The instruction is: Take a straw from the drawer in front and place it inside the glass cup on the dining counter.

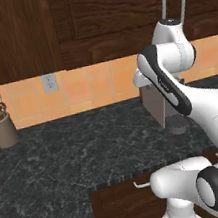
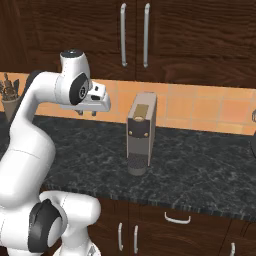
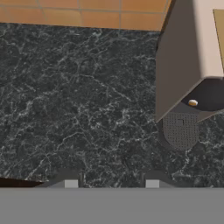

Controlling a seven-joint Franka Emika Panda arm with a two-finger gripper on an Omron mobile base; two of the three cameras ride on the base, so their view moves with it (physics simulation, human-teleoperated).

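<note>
**A:** Start at the far left. What stands there?

**B:** A holder [image 1: 3,130] full of utensils, on the black counter [image 1: 64,159] well left of the machine [image 2: 141,131]. It stands against the orange tiles [image 1: 82,90]. A socket [image 1: 49,82] sits in those tiles, also left of the machine but nearer to it than the holder.

**A:** And the tool?

**B:** The tool [image 2: 86,113] hangs just left of the machine, about level with its top, with its tips pointing down at the counter. It touches nothing.

**A:** Spread or pressed together?

**B:** Spread. In the hand view the tool [image 3: 111,183] shows two tips with a clear gap between them. Only bare counter lies in that gap, and nothing is pinched.

**A:** Describe the machine.

**B:** It is a tall beige box with a dark front, upright on the counter and backed by the tiles. In the hand view its round grille [image 3: 180,130] sits at its foot under the spout.

**A:** What is above it?

**B:** Dark cabinet doors, with two long silver handles [image 2: 135,35] above the machine.

**A:** Where is the drawer?

**B:** The drawer [image 2: 200,216] is below the machine and a little to its right, under the counter's edge. Its front looks flush with the fronts around it, and a small curved silver handle [image 2: 177,218] sits on it. Its inside is hidden.
</note>
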